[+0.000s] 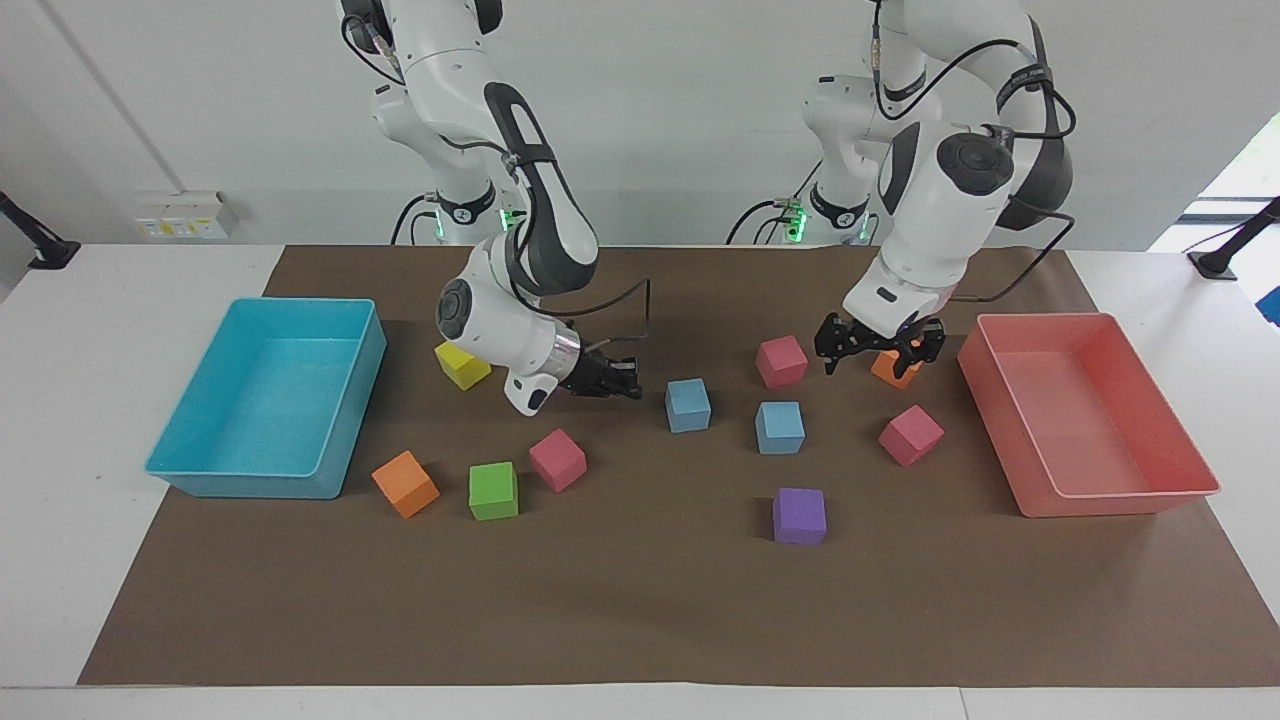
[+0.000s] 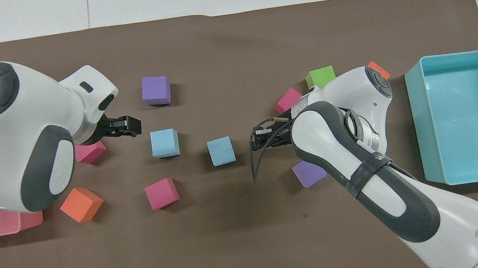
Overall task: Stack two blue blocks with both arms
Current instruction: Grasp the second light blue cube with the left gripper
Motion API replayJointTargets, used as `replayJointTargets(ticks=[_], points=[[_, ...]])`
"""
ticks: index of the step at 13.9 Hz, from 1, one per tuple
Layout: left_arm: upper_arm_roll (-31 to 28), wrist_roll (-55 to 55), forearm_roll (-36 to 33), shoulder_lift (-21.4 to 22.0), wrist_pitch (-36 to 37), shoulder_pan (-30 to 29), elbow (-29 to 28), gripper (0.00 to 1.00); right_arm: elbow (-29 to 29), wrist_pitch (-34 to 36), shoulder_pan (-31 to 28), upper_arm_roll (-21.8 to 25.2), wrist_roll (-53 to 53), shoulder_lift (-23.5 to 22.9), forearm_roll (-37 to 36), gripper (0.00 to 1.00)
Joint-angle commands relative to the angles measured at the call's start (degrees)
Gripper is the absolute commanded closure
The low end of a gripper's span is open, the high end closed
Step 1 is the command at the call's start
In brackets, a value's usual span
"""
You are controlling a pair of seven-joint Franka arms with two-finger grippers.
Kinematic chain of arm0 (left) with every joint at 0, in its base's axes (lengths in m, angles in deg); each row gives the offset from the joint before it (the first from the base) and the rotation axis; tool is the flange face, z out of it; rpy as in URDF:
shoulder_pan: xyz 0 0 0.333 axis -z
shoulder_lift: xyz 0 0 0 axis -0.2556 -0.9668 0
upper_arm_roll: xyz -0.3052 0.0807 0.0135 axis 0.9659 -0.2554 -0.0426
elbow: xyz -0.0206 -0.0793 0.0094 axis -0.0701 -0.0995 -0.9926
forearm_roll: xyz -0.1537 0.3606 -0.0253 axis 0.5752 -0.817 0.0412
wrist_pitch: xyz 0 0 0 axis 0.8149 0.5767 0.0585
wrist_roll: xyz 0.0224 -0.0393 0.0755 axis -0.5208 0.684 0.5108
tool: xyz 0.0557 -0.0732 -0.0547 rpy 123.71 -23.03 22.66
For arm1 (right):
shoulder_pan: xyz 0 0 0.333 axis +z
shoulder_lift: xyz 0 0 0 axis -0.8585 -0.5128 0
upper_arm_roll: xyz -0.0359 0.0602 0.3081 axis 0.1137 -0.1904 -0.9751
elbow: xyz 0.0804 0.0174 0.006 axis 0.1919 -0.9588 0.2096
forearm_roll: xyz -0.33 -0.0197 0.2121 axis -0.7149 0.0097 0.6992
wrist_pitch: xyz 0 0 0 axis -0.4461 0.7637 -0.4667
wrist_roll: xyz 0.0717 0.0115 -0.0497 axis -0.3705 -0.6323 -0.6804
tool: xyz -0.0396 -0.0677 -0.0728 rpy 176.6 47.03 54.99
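Under the right arm (image 2: 353, 146), a purple cube (image 2: 308, 175) half-hidden

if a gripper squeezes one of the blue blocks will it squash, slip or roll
The blue block nearest the right gripper looks matte and foam-like, so it would probably give a little and grip well, not slip. Flat faces resting flush on the brown mat suggest it slides or tips, not rolls. It is probably light for its size.

The 2 blocks (image 1: 688, 405) (image 1: 780, 427) lie side by side between 2 bins (image 1: 190, 470) (image 1: 1190, 480) at the table's ends.
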Motion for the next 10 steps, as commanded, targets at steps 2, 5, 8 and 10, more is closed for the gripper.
replayJointTargets(ticks=[2, 5, 8, 10], points=[[-1.0, 3.5, -0.6, -1.8, -9.9, 3.4, -5.3, 0.00, -0.6, -2.0, -0.5, -0.6, -6.5, -2.1, 8.6, 1.00], [-1.1, 4.6, -1.0, -5.0, -12.5, 5.1, -5.3, 0.00, -0.9, -1.9, -0.7, -0.6, -7.3, -2.1, 8.9, 1.00], [-1.0, 4.8, -1.0, -6.0, -14.2, 5.2, -6.0, 0.00, -1.0, -2.1, -0.6, -0.6, -7.1, -2.1, 9.1, 1.00], [-1.0, 4.8, -1.0, -6.9, -15.9, 5.2, -6.8, 0.00, -1.8, -2.4, -0.7, -0.6, -7.8, -2.2, 12.4, 1.00]])
